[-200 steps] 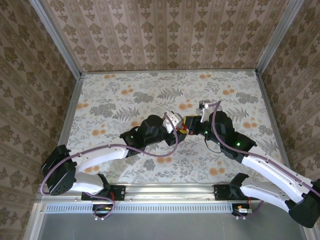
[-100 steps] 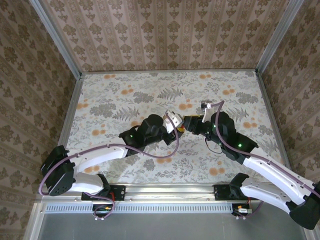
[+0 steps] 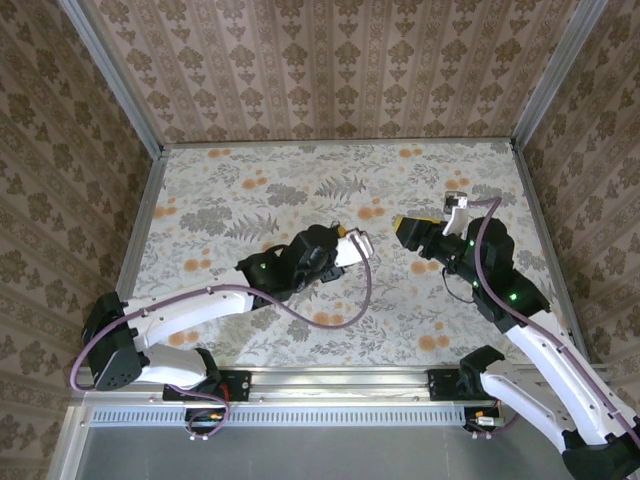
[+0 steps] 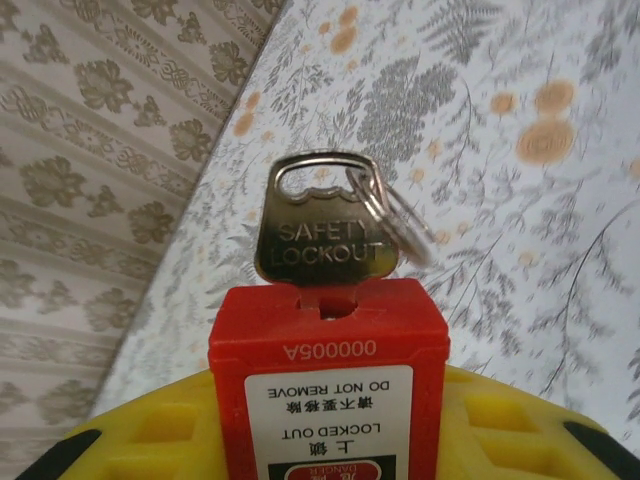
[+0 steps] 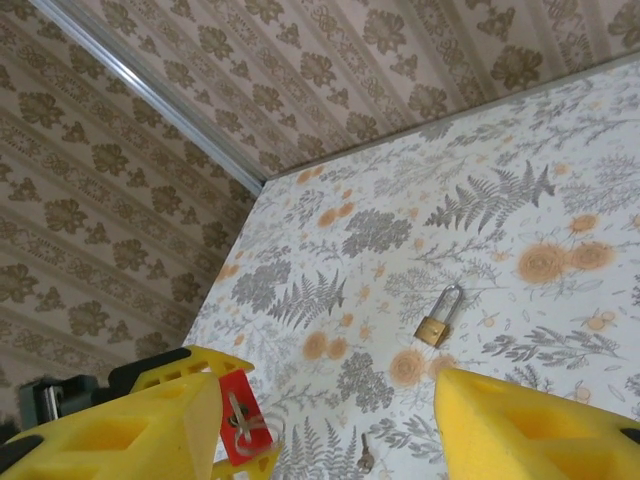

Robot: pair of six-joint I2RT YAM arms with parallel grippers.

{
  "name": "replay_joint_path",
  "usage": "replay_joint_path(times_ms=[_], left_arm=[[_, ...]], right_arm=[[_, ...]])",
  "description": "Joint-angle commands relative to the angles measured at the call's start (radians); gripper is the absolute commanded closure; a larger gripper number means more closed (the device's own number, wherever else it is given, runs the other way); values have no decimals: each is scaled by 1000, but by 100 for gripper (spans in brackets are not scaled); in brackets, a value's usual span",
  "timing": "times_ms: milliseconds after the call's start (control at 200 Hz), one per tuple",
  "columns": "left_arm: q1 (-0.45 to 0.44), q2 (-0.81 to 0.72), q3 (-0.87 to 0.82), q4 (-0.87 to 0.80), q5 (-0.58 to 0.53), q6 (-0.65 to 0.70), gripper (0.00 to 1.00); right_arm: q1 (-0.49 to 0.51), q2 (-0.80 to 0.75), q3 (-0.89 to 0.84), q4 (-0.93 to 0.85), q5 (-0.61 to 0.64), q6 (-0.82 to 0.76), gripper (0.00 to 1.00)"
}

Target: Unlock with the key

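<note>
In the left wrist view, my left gripper (image 4: 330, 430) is shut on a red plastic block (image 4: 330, 340) labelled "LOCKED OUT", clamped between its yellow fingers (image 4: 140, 440). The silver key (image 4: 325, 235), stamped "SAFETY LOCKOUT" and carrying a wire ring, sticks out of the slot in the block's end. In the top view the left gripper (image 3: 350, 245) hovers over the table's middle, and my right gripper (image 3: 412, 231) stands apart to its right. The right gripper (image 5: 325, 390) is open with nothing between its fingers. It faces the red block (image 5: 238, 415).
A small brass padlock (image 5: 438, 322) with a silver shackle lies flat on the floral table (image 5: 520, 200). A tiny loose key (image 5: 365, 455) lies nearer the grippers. Patterned walls with a metal corner post (image 5: 150, 95) close the table in.
My right gripper has opened and pulled back to the right, away from the block. The left gripper has closed on the block and has shifted slightly right.
</note>
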Motion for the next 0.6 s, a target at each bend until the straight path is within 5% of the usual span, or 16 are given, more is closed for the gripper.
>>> replay_joint_path(times_ms=[0, 270, 595], left_arm=[[-47, -32, -34, 37, -170, 280, 76], [-113, 0, -226, 426, -395, 649, 76], [-150, 80, -362, 873, -470, 892, 76]], right_arm=[[-53, 27, 0, -5, -199, -2, 44], [-89, 102, -46, 87, -360, -1, 50], [-54, 130, -102, 74, -388, -90, 67]])
